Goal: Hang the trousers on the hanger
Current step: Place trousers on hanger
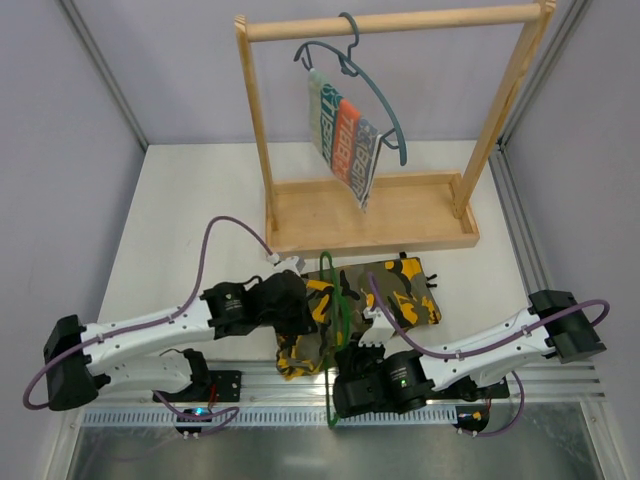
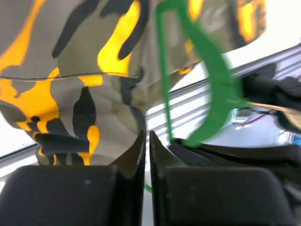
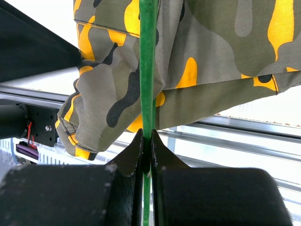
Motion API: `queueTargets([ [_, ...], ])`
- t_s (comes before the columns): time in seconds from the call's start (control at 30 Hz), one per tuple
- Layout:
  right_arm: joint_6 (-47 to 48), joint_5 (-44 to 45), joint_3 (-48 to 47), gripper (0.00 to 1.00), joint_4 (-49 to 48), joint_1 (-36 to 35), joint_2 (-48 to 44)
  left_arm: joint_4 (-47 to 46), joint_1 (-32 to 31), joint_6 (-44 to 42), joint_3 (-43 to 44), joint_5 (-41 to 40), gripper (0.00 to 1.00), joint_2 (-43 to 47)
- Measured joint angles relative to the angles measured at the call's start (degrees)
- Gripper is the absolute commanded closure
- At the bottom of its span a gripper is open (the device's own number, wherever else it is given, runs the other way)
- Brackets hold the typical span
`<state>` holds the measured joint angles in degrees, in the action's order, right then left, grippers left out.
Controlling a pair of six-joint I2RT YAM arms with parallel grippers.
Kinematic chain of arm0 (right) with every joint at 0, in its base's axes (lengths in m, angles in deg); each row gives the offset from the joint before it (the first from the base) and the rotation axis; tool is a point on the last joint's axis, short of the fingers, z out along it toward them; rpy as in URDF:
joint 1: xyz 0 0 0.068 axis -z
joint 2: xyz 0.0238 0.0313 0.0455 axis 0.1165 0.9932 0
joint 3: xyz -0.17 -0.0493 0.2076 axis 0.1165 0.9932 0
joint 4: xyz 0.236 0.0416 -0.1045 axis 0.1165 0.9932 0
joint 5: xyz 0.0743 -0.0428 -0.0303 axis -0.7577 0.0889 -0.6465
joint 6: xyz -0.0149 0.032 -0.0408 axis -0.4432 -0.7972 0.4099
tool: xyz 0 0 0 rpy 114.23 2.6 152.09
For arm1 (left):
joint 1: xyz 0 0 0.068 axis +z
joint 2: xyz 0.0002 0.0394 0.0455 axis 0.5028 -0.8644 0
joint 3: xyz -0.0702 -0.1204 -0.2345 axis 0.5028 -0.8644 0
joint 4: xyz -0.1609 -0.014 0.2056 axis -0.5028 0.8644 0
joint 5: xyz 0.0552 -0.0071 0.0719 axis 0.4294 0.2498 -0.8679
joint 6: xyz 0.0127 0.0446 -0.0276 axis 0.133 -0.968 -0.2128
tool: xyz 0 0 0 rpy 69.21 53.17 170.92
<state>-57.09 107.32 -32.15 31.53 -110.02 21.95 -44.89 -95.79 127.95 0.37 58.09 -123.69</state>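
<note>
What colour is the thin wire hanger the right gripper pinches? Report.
Bright green wire hanger, clearest in the right wrist view.

Upper centre: a wooden rack (image 1: 372,215) on the white table (image 1: 190,190), a blue-grey hanger (image 1: 385,105) with striped cloth (image 1: 347,135) hanging from it.

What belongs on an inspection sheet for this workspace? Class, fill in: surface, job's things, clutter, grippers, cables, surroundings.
Surface: white table, grooved metal rail along its near edge.
Job's things: trousers bunched at the near edge; green hanger crosses them.
Clutter: wooden rack carrying a blue-grey hanger with a striped cloth.
Grippers: right gripper shut on the green hanger; left gripper nearly closed at the trousers' edge, and it is unclear whether it is pinching cloth.
Cables: purple cables loop along both arms.
Surroundings: grey walls with metal frame posts.
</note>
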Motion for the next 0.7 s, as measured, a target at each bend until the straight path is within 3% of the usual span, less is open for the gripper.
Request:
queueTargets([
  [0.23,0.1,0.3,-1.4,0.96,-0.1,-0.1,0.0,-13.2,-3.3,4.4,-14.4,6.2,1.0,-6.7],
  [0.37,0.5,0.1,-1.9,0.96,0.0,-0.2,0.4,-18.3,-5.1,6.8,-16.2,6.9,1.0,-9.8],
  [0.47,0.7,0.2,-2.0,0.96,0.3,-0.2,1.0,-19.4,-5.4,7.5,-16.0,6.8,0.79,-9.6],
  [0.5,0.7,0.2,-2.0,0.96,0.4,-0.2,1.2,-19.0,-5.4,7.5,-15.8,6.3,0.66,-9.0],
  [0.7,2.1,1.5,-3.4,0.94,-0.5,-0.2,1.7,-13.8,-4.2,7.3,-13.4,1.7,0.5,1.0],
])
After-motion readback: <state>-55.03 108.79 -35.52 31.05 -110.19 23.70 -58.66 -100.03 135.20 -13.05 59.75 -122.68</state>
